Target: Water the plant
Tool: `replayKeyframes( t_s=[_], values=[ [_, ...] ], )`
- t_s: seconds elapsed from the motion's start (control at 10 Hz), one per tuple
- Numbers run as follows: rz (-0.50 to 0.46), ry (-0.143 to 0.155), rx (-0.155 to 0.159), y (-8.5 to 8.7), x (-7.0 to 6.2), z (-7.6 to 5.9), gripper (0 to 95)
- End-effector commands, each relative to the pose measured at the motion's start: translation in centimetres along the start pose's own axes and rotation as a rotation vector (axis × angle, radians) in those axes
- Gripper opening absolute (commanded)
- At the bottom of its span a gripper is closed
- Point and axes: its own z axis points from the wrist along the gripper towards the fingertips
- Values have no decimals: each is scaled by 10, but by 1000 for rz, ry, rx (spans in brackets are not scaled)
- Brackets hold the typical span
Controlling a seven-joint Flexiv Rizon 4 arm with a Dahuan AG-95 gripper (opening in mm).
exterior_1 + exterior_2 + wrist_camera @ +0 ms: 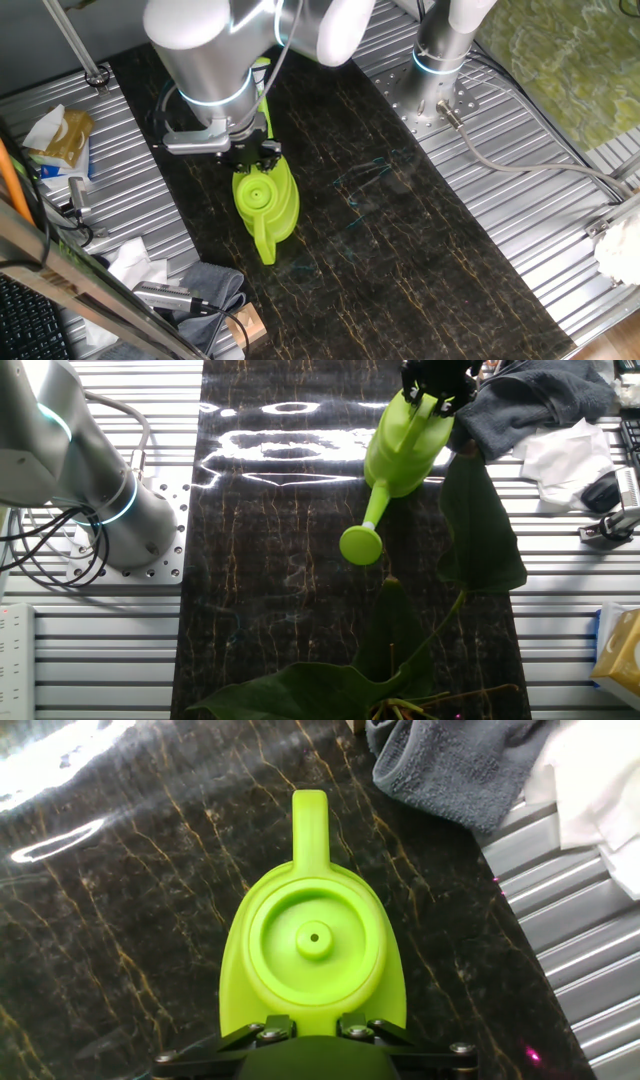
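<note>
The lime-green watering can (266, 200) is on the dark marble strip with its spout toward the back edge. It also shows in the other fixed view (405, 445), spout head (361, 545) pointing at the plant, and from above in the hand view (313, 950). My gripper (255, 150) is shut on the can's handle at its rear; it also shows in the other fixed view (437, 385) and the hand view (312, 1038). The plant's broad dark green leaves (480, 525) rise at the bottom of the other fixed view. Its pot is out of view.
A grey cloth (460, 765) lies close beside the can, also seen in the other fixed view (530, 405), with white tissue (570, 455) and tools beyond. The robot base (110, 510) stands on the ribbed metal table. A yellow box (620, 655) sits at the edge.
</note>
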Motion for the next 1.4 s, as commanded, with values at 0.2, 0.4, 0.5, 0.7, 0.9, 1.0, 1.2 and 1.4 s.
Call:
replayKeyframes(
  t_s=[0.2,0.4,0.5,0.7,0.9,1.0,1.2,1.4],
  values=[
    [-28,11,11,-1,-1,0,0],
    [-36,12,14,-1,-1,0,0],
    [-37,13,15,-1,-1,0,0],
    [-83,30,37,-1,-1,0,0],
    [-168,69,84,-1,-1,0,0],
    [-196,80,98,-1,-1,0,0],
    [-245,85,126,-1,-1,0,0],
    [-269,80,141,-1,-1,0,0]
  ],
)
